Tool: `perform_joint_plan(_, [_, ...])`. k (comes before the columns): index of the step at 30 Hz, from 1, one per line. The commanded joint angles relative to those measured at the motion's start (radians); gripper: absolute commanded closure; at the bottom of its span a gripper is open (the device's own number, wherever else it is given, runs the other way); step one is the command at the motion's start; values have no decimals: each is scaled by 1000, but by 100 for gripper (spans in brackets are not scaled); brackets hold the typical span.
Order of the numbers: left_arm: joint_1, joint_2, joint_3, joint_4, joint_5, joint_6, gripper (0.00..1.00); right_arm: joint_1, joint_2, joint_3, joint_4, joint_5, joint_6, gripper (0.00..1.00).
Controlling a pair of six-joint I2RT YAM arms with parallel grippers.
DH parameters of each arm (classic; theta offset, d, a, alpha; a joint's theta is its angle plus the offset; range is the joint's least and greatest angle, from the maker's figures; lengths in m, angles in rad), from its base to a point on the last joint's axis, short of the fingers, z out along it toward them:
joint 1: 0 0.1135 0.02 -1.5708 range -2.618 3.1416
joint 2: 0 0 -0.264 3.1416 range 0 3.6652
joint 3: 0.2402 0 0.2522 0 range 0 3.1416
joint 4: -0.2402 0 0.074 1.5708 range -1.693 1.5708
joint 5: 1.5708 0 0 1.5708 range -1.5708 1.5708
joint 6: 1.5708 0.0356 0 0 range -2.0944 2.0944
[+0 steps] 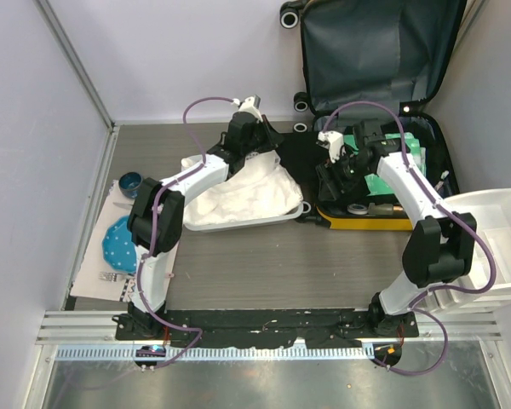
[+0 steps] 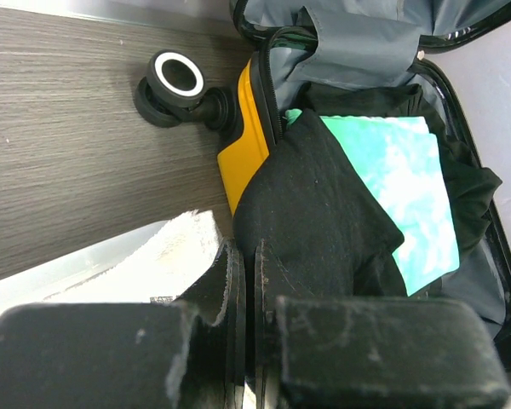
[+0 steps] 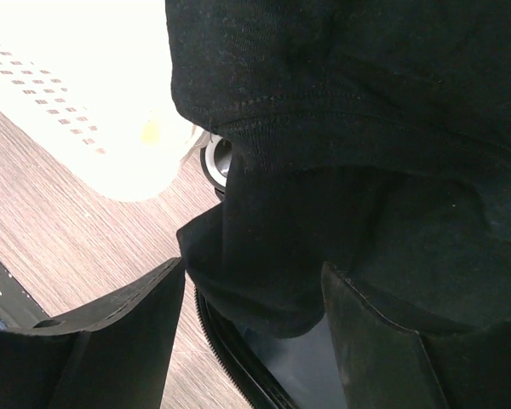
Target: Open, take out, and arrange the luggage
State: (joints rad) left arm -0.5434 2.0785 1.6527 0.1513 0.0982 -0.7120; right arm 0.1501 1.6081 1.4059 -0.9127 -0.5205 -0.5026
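Closed tight at the lens of the left wrist camera, the left gripper (image 2: 245, 256) pinches a corner of a black garment (image 2: 307, 213) that spills over the left wall of the luggage (image 1: 375, 60). That yellow hard-shell case stands open at the far right of the wooden table (image 1: 264, 264), its grey-lined lid propped upright against the back wall and its lower half flat on the tabletop. One black wheel (image 2: 179, 77) with a white ring sticks out from its corner. Inside the lower half a green packet (image 2: 400, 187) lies partly under the garment. The right gripper (image 3: 254, 268) hangs low over the case's front edge with its jaws spread wide above the same dark fabric, holding nothing. Just left of the case sits a white mesh basket (image 1: 238, 223) heaped with white cloth (image 1: 238, 192), and the left arm reaches across it. White plastic bins (image 1: 494, 230) stand at the table's right edge. A blue plate (image 1: 119, 243) lies at the far left.
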Motion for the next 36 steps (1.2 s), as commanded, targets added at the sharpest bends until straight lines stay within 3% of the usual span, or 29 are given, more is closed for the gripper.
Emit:
perform_joint_plan(1, [11, -38, 47, 27, -15, 29, 100, 40, 21, 8, 17, 53, -14, 29])
perform_joint_plan(2, [11, -40, 47, 27, -15, 29, 100, 57, 26, 7, 18, 60, -17, 30])
perform_joint_plan(5, [11, -43, 47, 27, -15, 34, 100, 63, 27, 7, 23, 80, -11, 46])
perform_joint_plan(6, [11, -44, 47, 27, -17, 40, 100, 63, 26, 10, 24, 97, -8, 66])
perform_joint_plan(8, [11, -51, 48, 30, -15, 52, 100, 62, 15, 27, 21, 96, -2, 82])
perform_joint_plan(9, [11, -55, 48, 31, -17, 60, 100, 60, 9, 33, 20, 93, -1, 99])
perform_joint_plan(28, [54, -188, 49, 2, 15, 209, 100, 45, -40, 182, -2, -136, 76, 99])
perform_joint_plan(36, [143, -284, -33, -21, 159, 238, 100, 242, 9, 243, 89, -170, 160, 99])
